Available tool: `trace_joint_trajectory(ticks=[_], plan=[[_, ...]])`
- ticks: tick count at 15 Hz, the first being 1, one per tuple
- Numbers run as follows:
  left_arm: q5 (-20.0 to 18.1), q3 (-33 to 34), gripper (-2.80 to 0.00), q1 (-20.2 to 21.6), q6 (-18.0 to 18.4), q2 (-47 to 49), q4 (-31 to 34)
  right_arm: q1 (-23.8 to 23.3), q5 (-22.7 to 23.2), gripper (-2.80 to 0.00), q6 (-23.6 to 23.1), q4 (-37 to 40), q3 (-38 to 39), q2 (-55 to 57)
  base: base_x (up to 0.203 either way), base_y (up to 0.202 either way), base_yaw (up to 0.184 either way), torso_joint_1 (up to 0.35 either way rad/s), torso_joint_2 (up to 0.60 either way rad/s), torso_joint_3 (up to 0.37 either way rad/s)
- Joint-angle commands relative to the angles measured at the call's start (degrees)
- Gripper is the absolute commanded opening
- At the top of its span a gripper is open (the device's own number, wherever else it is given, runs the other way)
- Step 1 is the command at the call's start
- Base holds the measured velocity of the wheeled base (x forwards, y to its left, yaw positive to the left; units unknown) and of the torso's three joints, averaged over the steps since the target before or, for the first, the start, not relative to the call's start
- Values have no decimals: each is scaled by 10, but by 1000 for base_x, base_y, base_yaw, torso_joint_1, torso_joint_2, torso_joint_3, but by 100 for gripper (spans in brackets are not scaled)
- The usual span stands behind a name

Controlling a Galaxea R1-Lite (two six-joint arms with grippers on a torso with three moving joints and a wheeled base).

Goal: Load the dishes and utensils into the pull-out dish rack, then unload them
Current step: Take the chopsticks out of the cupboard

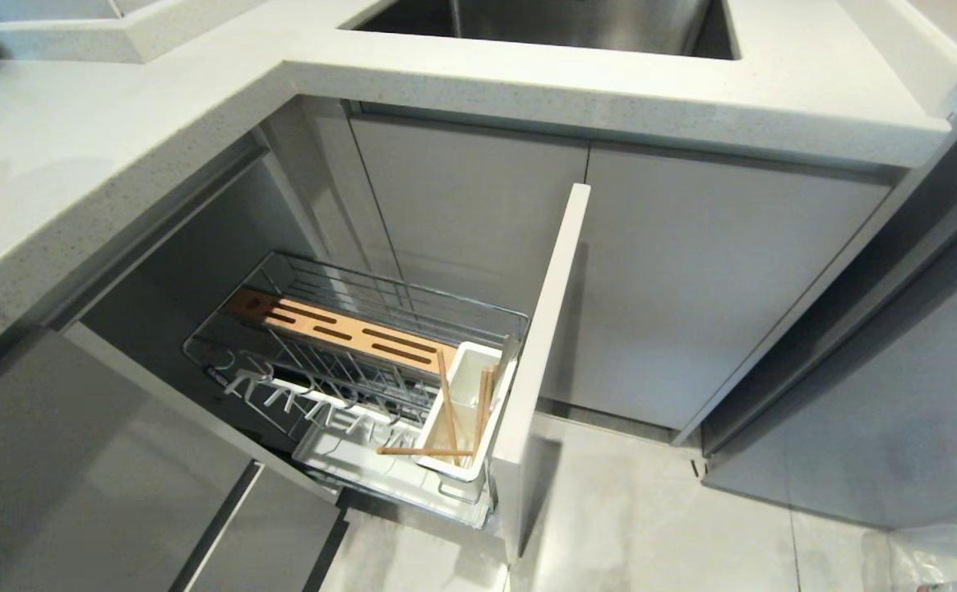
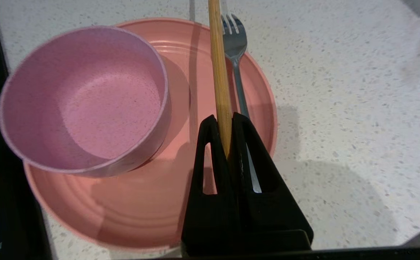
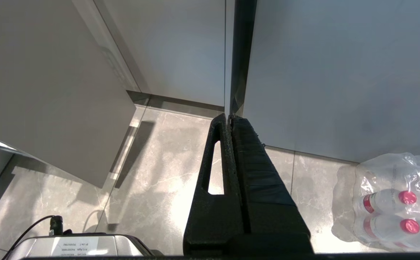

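Left wrist view shows the left tool (image 2: 225, 124) pinching one chopstick (image 2: 219, 72) above the plate (image 2: 130, 209) holding the bowl (image 2: 87, 97) and fork (image 2: 236, 54) on the tabletop (image 2: 340, 90), so I'd lower it onto the plate beside the fork and let go.

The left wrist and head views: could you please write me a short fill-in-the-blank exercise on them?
1. The left hand is shut on one long, light wooden ___.
2. The matte pink round bowl sits on a wider, flat pink ___.
3. The pulled-out chrome wire dish rack holds wooden sticks in its white plastic ___.
Missing words: chopstick, plate, caddy.
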Motion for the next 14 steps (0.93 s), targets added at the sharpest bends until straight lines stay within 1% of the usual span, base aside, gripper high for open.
trace_joint_trajectory(ticks=[1, 14], plan=[[2, 0, -280, 1, -1, 19, 2, 0, 0, -280, 0, 0, 1, 0, 0, 0, 0, 0, 0, 0], [9, 6, -280, 0, 0, 35, 5, 0, 0, -280, 0, 0, 1, 0, 0, 0, 0, 0, 0, 0]])
